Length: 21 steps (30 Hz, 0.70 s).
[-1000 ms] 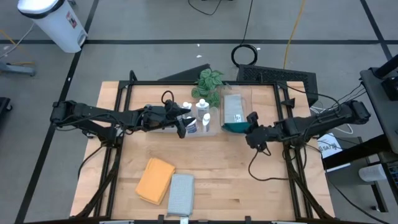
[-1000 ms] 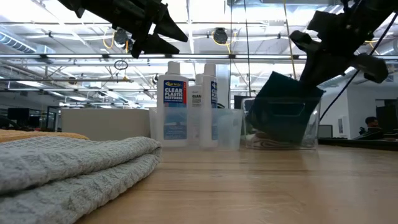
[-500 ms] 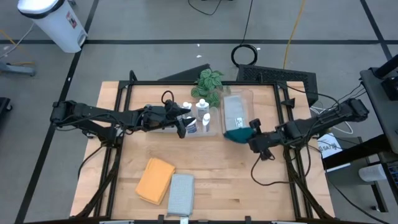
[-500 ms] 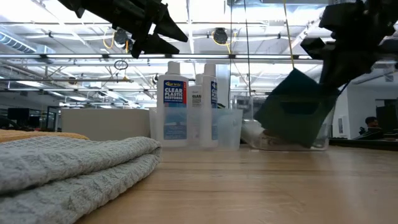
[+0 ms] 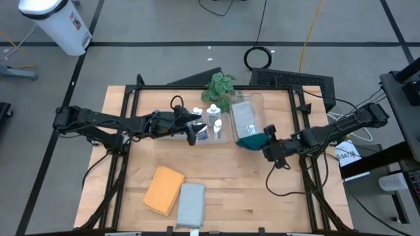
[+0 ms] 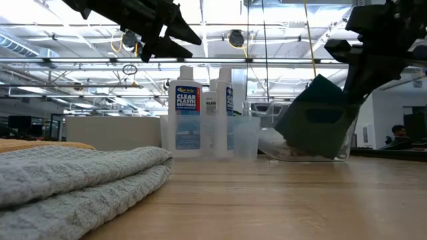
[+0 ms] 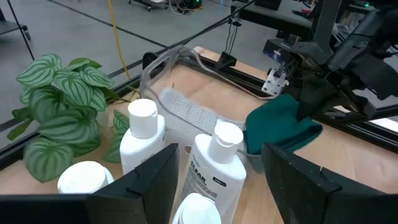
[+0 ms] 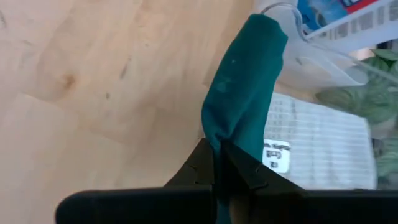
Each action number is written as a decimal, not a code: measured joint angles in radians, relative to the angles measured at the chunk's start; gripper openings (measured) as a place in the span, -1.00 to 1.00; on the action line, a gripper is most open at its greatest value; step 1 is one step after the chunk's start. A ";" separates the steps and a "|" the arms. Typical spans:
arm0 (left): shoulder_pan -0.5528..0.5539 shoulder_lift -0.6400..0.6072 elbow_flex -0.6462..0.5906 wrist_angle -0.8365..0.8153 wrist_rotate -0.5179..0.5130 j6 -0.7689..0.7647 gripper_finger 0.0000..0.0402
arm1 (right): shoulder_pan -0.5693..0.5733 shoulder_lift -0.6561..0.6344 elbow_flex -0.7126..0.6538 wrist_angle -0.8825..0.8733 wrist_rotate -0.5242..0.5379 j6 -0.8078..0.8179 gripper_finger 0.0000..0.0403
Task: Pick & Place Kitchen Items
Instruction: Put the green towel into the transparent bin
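Leftmost, the left arm reached in from the table's (image 5: 275, 196) left edge, and the left gripper (image 5: 194, 130) hovered with its fingers spread apart, holding nothing, directly over the white squeeze bottles (image 5: 213, 115) standing in a clear bin (image 6: 243, 137) near the table's back edge; in the left wrist view the bottle caps (image 7: 227, 134) sat right between the two dark fingers (image 7: 152, 180), below them, not touched. Toward the front of the table, an orange folded cloth (image 5: 163, 189) lay flat with a pale grey-blue folded cloth (image 5: 191, 204) just beside it on its right, both well apart from either gripper. A green leafy plant (image 5: 221, 87) stood behind the bottles. Right of the bottles, a second clear bin (image 5: 247, 115) held a light grey folded cloth (image 5: 244, 118); in the low view that bin sat tilted. At its near end, the dark green cloth (image 5: 250, 141) hung over the rim, partly in the bin and partly out over the tabletop. The right gripper (image 5: 269, 145) was clamped on that dark green cloth, fingers pinched tight on its edge, the cloth extending forward from the fingertips (image 8: 214, 163) toward the bin. The right arm came in from the table's right side.
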 joint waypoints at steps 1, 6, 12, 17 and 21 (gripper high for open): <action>0.000 0.000 0.000 0.000 0.000 0.000 0.17 | 0.000 0.000 0.000 0.001 0.004 -0.006 -1.00; 0.000 0.000 0.000 0.000 0.000 0.000 0.17 | -0.018 0.001 0.000 0.003 0.088 -0.039 -1.00; 0.000 0.000 0.000 0.000 0.000 0.000 0.17 | -0.065 0.001 -0.001 0.024 0.175 -0.169 -1.00; 0.000 0.000 0.000 0.000 0.000 0.000 0.17 | -0.146 0.001 -0.001 0.053 0.206 -0.289 -1.00; 0.000 0.000 0.000 0.000 0.000 0.000 0.17 | -0.228 0.001 -0.001 0.123 0.206 -0.404 -1.00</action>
